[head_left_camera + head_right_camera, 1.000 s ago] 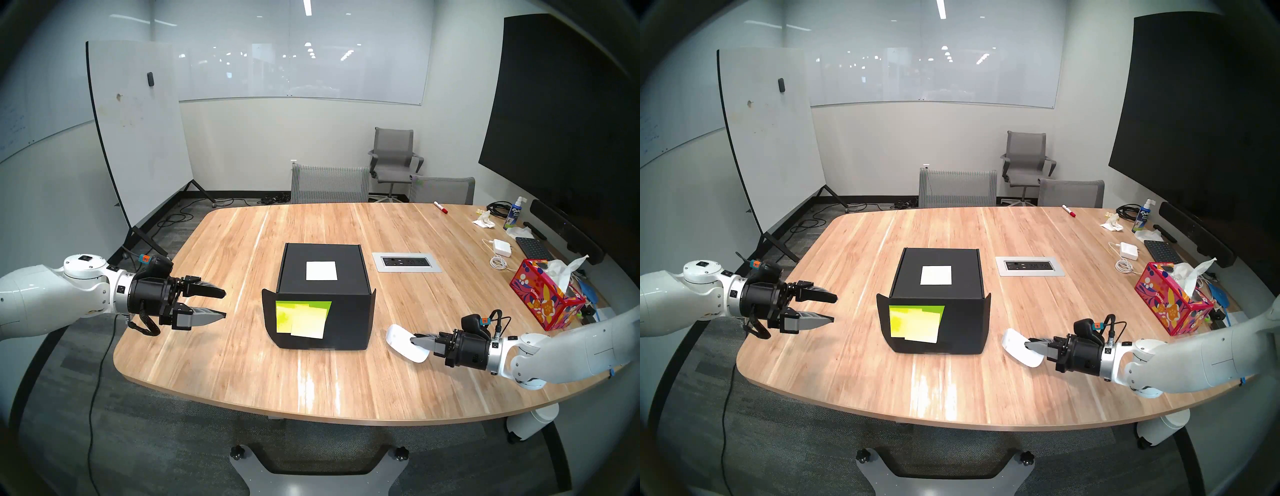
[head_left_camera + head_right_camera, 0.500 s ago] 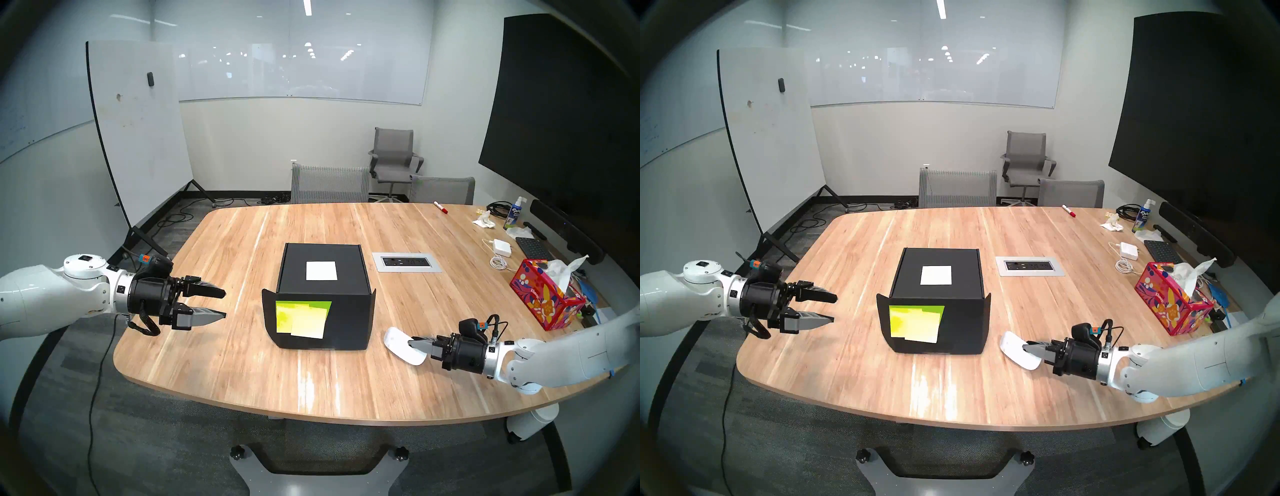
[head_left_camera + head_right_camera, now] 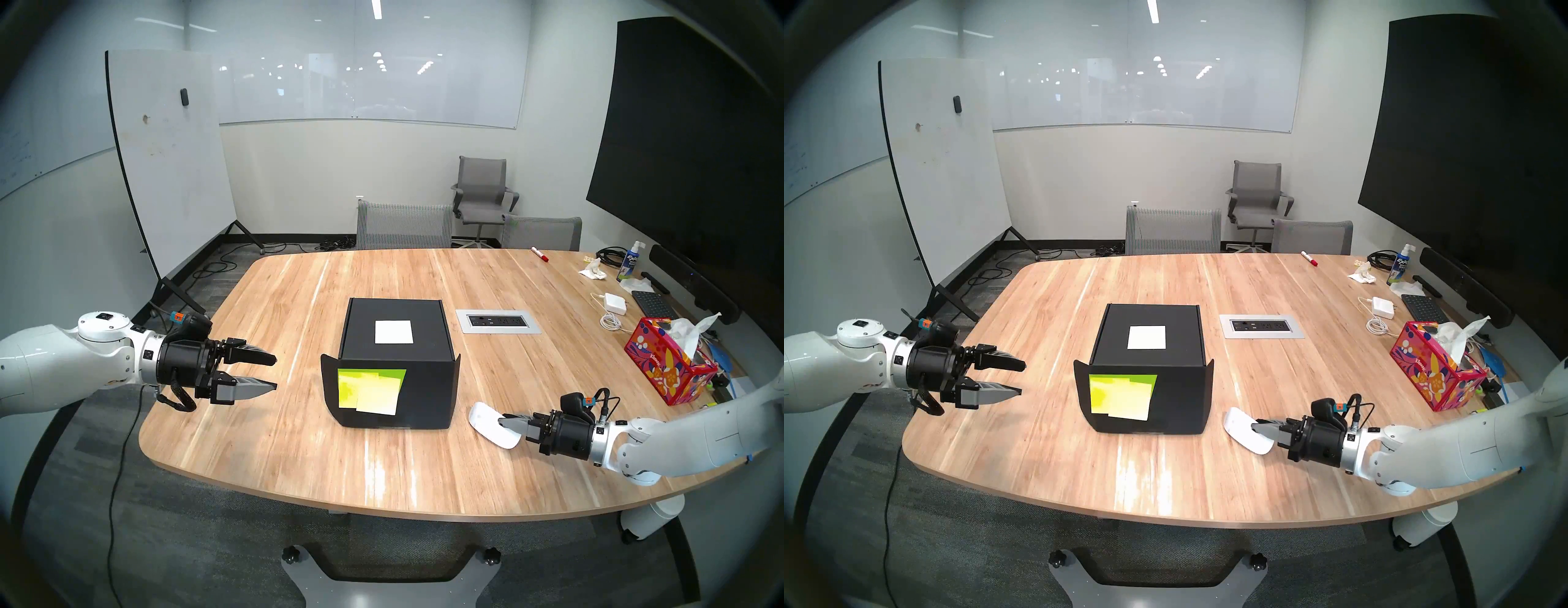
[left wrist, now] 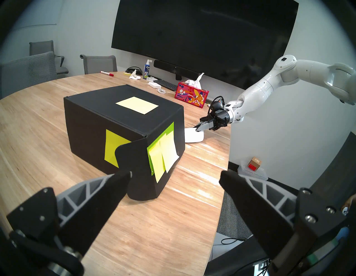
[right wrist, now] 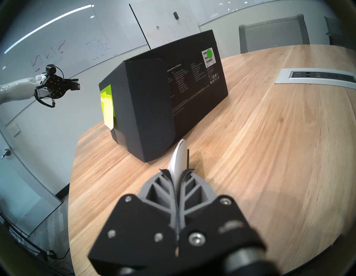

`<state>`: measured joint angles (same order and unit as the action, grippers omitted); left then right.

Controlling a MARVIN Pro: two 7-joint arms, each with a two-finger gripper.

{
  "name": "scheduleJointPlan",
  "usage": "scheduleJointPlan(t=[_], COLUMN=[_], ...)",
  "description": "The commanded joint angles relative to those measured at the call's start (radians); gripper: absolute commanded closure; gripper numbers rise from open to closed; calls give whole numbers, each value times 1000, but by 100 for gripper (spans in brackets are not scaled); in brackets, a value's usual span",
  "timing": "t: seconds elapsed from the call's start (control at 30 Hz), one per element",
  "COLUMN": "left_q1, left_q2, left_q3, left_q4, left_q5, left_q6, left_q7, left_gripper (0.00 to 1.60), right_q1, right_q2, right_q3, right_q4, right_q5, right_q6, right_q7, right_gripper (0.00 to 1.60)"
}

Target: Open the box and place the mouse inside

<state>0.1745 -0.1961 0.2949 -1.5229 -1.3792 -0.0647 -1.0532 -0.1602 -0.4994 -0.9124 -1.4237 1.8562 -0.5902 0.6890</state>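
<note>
Head stereo left shows the right gripper (image 3: 500,421) clamped on the glossy white oval mouse (image 3: 488,422), low over the wooden table (image 3: 297,446) and possibly touching it. Beside it stands the closed matte black cardboard box (image 3: 424,382) bearing several yellow and green sticky notes (image 3: 369,388). Left gripper (image 3: 275,373) hovers well apart, jaws wide.

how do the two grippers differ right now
The left gripper is open and holds nothing; the right gripper is shut on the white mouse.
The left gripper hangs in the air over the left part of the table, to the left of the black box; the right gripper sits low over the table to the right of the box.
Both point inward toward the box.
</note>
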Motion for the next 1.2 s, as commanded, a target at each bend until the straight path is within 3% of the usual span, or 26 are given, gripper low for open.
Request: scheduleJointPlan(t=[0.0,0.3,1.07,1.17], left_q1=[-12,-12,-12,-12], left_q2=[-1,-1,-1,-1], left_q3=[-11,-11,-11,-11], left_q4=[0,0,0,0], left_q5=[-3,-3,-3,-3], left_q6=[2,2,3,3], left_q7=[1,1,1,1], left_gripper=[0,0,0,0], right_q1=[7,3,-28,-30], right_q2=[2,-4,-16,-17], right_q3=[16,18,24,24], right_q4=[-2,2,18,20], right_q5=[10,17,53,55], right_q6=[-13,-4,3,1], right_q7=[5,10,24,25], right_gripper=[149,160,160,151])
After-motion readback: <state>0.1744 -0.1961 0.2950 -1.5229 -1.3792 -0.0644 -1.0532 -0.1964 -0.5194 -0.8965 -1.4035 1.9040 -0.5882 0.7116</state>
